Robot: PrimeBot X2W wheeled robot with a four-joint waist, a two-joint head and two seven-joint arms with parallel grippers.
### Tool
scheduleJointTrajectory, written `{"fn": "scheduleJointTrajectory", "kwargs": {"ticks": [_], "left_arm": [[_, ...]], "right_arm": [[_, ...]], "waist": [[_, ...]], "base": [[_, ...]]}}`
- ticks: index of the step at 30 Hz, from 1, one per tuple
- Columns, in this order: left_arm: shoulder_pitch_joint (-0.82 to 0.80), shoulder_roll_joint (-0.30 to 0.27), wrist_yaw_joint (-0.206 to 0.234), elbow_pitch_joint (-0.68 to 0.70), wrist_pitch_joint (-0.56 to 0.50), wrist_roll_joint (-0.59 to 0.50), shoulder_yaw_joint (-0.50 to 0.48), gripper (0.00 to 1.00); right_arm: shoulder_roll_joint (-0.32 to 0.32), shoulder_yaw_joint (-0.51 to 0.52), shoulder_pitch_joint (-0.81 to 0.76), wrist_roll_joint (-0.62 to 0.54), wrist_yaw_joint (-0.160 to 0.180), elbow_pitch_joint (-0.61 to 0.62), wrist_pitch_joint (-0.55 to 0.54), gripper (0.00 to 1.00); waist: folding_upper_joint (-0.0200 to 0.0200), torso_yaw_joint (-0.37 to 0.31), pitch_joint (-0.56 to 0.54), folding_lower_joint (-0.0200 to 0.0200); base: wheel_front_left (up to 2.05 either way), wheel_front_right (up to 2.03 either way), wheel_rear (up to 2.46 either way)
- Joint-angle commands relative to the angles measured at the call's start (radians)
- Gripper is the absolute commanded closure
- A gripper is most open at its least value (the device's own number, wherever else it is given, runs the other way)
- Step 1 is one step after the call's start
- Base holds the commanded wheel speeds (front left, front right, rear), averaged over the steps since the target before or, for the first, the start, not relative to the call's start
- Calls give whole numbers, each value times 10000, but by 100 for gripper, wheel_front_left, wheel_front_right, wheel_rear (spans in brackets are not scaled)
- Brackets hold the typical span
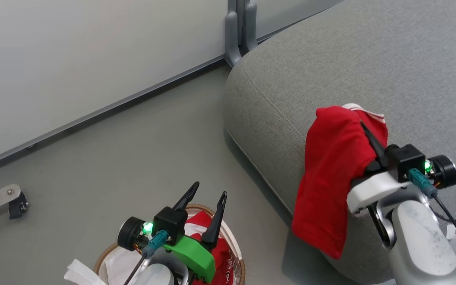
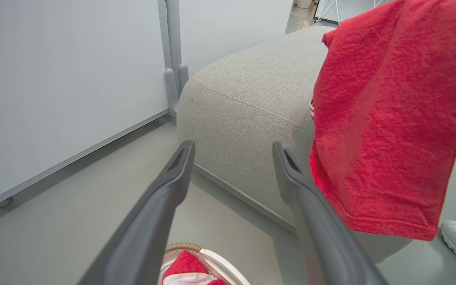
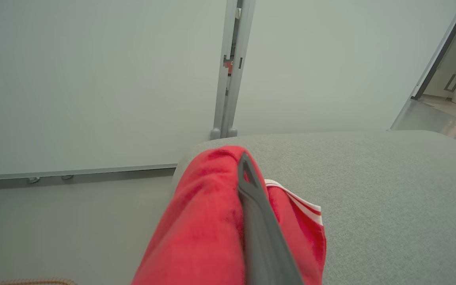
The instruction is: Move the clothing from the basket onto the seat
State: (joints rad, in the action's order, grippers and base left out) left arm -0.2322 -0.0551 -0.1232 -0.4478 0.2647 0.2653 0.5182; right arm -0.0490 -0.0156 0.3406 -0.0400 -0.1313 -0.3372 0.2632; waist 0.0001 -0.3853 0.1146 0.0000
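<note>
Head view has my right fingers [image 1: 372, 142] pressed together on a fold of the red garment [image 1: 331, 170], up by its white-striped trim. The pinched part sits over the front corner of the seat [image 1: 370, 59], but most of the cloth hangs down the cushion's side toward the floor [image 1: 152, 138]. If I let go here, I judge that the hanging weight would drag the whole piece off the edge. The better way is to carry the pinch further in over the flat grey top, well past the stitched seam, so that the loose tail is drawn up onto the cushion behind it. Then I should come down low enough for the cloth to settle before I part the fingers. One fold lies wrapped over my finger in the right wrist view, so I should spread wide and draw back along my own line rather than sideways, to avoid hooking the fabric and pulling it back with me. My left fingers [image 1: 217, 219] stand spread wide with nothing between them, above the basket [image 2: 182, 247], where the second red garment [image 2: 184, 264] lies on the white liner, waiting its turn.
</note>
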Motion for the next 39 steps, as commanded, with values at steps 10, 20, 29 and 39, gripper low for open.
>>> {"fn": "scheduleJointTrajectory", "kwargs": {"ticks": [10,20,29,39], "left_arm": [[-901,-503,-67,206,-5,-480,117,0],[-1744,-1262,33,1049,-41,-963,45,0],[-1925,-1706,293,2109,-354,-1197,-20,0],[-1904,-1912,429,2709,-663,-1237,74,0]], "right_arm": [[-845,1231,3553,-1021,10,-342,24,100],[-3197,2097,6868,-1494,12,-1784,24,100],[-3731,2894,8060,-1757,12,-3281,23,100],[-3064,3461,7548,-2146,12,-4210,23,100]], "waist": [[-1,740,2036,0],[-1,1427,4538,0],[-1,1624,5984,0],[-1,1610,6433,0]], "base": [[0,0,0],[0,0,0],[0,0,0],[0,0,0]]}}
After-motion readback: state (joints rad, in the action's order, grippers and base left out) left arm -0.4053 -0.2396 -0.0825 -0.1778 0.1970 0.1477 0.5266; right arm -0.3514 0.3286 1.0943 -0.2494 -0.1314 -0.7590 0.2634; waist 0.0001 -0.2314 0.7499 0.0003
